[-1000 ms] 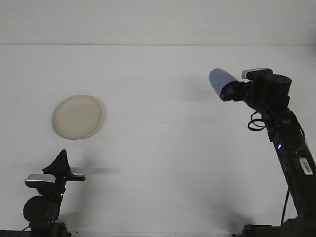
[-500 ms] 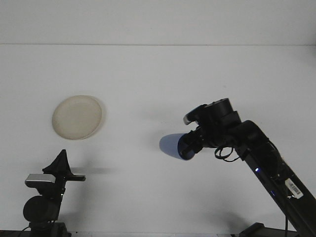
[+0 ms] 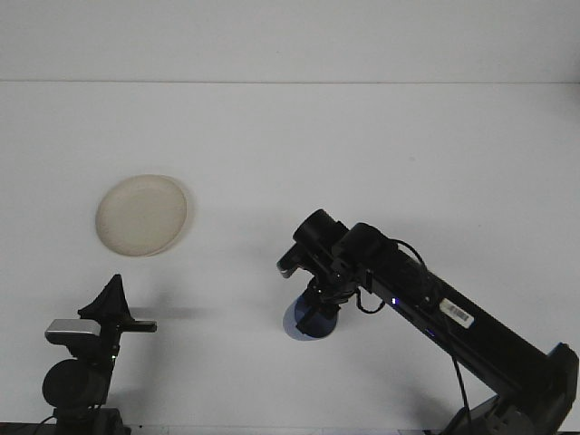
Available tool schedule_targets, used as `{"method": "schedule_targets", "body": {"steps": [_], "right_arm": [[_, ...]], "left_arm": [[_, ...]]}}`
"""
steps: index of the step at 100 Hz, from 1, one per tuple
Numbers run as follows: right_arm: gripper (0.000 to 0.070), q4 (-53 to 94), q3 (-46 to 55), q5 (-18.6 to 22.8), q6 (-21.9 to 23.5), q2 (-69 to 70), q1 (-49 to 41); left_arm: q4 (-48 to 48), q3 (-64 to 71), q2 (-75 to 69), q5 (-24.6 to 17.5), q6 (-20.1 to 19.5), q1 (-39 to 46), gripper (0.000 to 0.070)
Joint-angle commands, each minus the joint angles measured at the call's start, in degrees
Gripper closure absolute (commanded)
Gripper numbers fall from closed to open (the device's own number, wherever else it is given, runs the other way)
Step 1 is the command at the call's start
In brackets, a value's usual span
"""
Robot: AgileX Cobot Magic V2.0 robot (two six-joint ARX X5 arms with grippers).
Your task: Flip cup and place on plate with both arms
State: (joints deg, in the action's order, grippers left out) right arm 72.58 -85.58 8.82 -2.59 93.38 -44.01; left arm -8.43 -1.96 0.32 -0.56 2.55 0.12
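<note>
A blue cup (image 3: 306,323) sits low near the table's front middle, with my right gripper (image 3: 317,308) shut on it from above; the arm reaches in from the lower right. The cream plate (image 3: 142,215) lies flat on the white table at the left, well apart from the cup. My left gripper (image 3: 113,304) stays at the lower left, in front of the plate, holding nothing.
The white table (image 3: 362,154) stretches back to a pale wall. The right arm's black links (image 3: 453,317) cross the lower right area diagonally.
The right arm swung the cup from high at the right, down and leftward to the table's front middle. The cup turned from pointing left to pointing downward. The left arm stayed still.
</note>
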Motion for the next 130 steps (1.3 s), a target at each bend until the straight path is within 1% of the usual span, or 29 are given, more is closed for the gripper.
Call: {"method": "schedule_targets", "body": {"steps": [1,16,35,37,41,51,55,67,89,98,102,108,117,130], "right_arm": [[0.07,-0.3,-1.5,0.0,-0.3,2.5,-0.9],[0.07,-0.2,-1.5,-0.3,-0.4,6.4,-1.1],[0.07,-0.5,-1.5,-0.3,-0.4,9.8,-1.1],[0.069,-0.6,-1.5,-0.3,-0.5,9.9,-1.1],[0.0639,-0.9,-1.5,-0.3,-0.6,9.9,-1.1],[0.0394,-2.6,-1.5,0.0,-0.6,9.8,-1.4],[0.0353,-2.7,-1.7,0.3,-0.7,9.6,-1.4],[0.0352,-1.1,-4.4,0.5,-0.7,8.8,-0.9],[0.0352,-0.3,-12.4,0.7,-1.9,3.1,1.0],[0.0352,-4.2,-12.8,0.6,-1.6,-1.4,3.0],[0.0352,-5.8,-12.7,0.5,-1.6,-3.6,4.2],[0.0352,-7.7,-12.7,0.3,-1.6,-6.9,6.4],[0.0352,-10.2,-11.3,0.3,-1.5,-12.2,10.1],[0.0353,-18.0,-3.1,0.3,-0.6,-21.8,15.5]], "left_arm": [[-0.7,1.0,-0.1,0.2,3.3,0.0,0.0686],[-0.7,1.0,-0.1,0.2,6.2,0.0,0.0686],[-0.7,1.0,-0.1,0.2,6.1,0.0,0.0686],[-0.7,1.0,-0.1,0.2,6.2,0.0,0.0686],[-0.7,1.0,-0.1,0.2,6.2,0.0,0.0686],[-0.7,1.0,-0.1,0.2,6.2,0.0,0.0686],[-0.7,1.0,-0.1,0.2,6.8,0.0,0.0686],[-0.7,1.0,-0.1,0.2,11.8,0.0,0.0686],[-1.2,0.4,-0.1,0.2,27.1,0.0,0.0687],[-1.2,-0.5,-0.1,0.1,32.6,0.0,0.0689],[-1.1,-0.9,-0.1,-0.6,34.6,0.0,0.0689],[-1.1,-1.8,-0.1,-3.0,36.2,0.0,0.0689],[-0.5,-4.1,0.0,-9.1,36.3,0.0,0.0688],[4.2,-9.6,1.9,-15.5,35.8,0.0,0.0687]]}}
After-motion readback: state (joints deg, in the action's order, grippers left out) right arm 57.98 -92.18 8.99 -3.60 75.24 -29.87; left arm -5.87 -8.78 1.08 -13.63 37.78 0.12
